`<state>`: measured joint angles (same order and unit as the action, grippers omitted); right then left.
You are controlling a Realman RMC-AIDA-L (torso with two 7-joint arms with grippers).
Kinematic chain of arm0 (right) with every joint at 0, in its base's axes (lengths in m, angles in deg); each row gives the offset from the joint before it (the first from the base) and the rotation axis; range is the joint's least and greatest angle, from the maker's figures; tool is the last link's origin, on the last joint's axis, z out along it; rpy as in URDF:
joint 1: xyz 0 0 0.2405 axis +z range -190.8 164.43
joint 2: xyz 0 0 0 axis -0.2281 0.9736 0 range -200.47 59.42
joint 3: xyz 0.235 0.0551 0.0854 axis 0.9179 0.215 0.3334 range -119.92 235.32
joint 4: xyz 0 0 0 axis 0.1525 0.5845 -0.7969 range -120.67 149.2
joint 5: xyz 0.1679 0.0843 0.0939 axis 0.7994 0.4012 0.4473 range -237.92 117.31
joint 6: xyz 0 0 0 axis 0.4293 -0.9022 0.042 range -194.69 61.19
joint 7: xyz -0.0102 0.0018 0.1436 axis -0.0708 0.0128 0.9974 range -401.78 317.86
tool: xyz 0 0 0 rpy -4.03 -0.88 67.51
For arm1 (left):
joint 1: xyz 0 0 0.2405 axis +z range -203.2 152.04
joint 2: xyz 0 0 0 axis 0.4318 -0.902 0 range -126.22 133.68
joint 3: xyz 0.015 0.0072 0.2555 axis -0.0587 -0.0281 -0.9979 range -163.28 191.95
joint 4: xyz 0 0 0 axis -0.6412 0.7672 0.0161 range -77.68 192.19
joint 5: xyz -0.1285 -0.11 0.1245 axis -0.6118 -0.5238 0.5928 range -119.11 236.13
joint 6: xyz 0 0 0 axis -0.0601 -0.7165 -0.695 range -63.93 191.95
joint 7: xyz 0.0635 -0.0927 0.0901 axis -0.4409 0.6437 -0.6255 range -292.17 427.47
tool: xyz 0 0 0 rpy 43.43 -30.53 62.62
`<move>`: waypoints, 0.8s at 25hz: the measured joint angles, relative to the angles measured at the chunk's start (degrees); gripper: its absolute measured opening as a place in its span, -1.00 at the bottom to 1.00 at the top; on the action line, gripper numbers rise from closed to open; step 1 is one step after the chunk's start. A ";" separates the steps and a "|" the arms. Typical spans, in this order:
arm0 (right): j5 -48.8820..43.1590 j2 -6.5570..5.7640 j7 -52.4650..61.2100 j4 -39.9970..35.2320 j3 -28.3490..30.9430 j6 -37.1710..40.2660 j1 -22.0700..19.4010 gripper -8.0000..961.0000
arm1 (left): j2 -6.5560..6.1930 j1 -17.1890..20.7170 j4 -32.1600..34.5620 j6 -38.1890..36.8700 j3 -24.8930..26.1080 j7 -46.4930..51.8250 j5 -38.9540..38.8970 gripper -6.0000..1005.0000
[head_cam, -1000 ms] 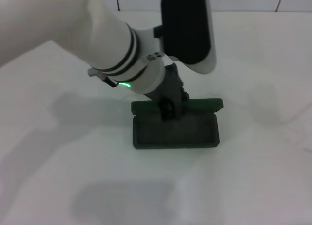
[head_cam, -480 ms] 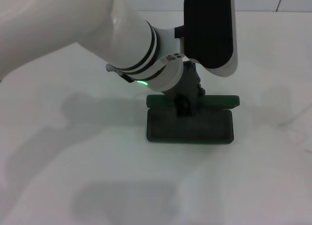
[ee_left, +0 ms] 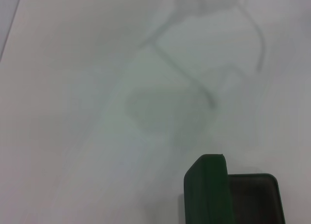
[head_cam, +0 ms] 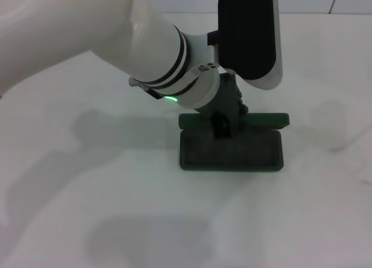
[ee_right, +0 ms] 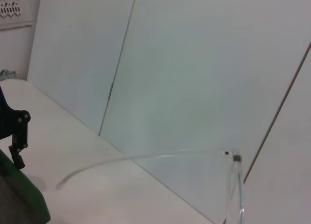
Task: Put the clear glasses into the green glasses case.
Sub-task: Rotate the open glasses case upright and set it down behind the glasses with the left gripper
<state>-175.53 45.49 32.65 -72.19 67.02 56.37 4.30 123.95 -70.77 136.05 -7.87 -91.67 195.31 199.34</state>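
Head view: left hand (head_cam: 225,125) over green glasses case (head_cam: 231,150)

- left arm (head_cam: 87,35): white shell, two black rings near wrist
- green LED (head_cam: 170,99) behind the jaws
- black wrist block, white edge
- dark gripper (head_cam: 224,125)

Even, soft overhead light, slightly cool. Left arm (head_cam: 87,35) throws broad diffuse shadows across the white desk (head_cam: 70,221). No hard glare. Left wrist view is hazy, low contrast. The clear glasses (ee_right: 194,158) barely separate from the pale wall (ee_right: 204,63).
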 joint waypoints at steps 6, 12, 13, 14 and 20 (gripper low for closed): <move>0.00 -0.05 0.00 0.00 -0.09 0.00 0.06 -0.87 | -0.12 0.30 -0.37 0.80 1.06 -0.98 -2.68 -0.59; 0.00 -0.08 -0.04 -0.01 -0.07 0.02 0.05 -0.87 | -0.12 0.97 -0.41 1.64 1.09 -1.33 -2.40 -0.39; 0.00 -0.08 -0.05 -0.02 -0.04 0.03 0.04 -0.87 | -0.12 1.10 -0.41 1.65 1.09 -1.46 -2.41 -0.33; 0.00 -0.09 -0.05 -0.02 -0.02 0.04 0.03 -0.87 | -0.12 1.23 -0.41 1.66 1.09 -1.64 -2.42 -0.26; 0.00 -0.05 -0.07 0.20 0.16 0.09 -0.05 -0.87 | -0.19 1.98 1.17 1.18 1.07 -1.85 -2.69 -0.26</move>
<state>-175.53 45.44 32.58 -71.99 67.17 56.46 4.26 123.76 -68.79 137.22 -6.70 -90.60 193.46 196.65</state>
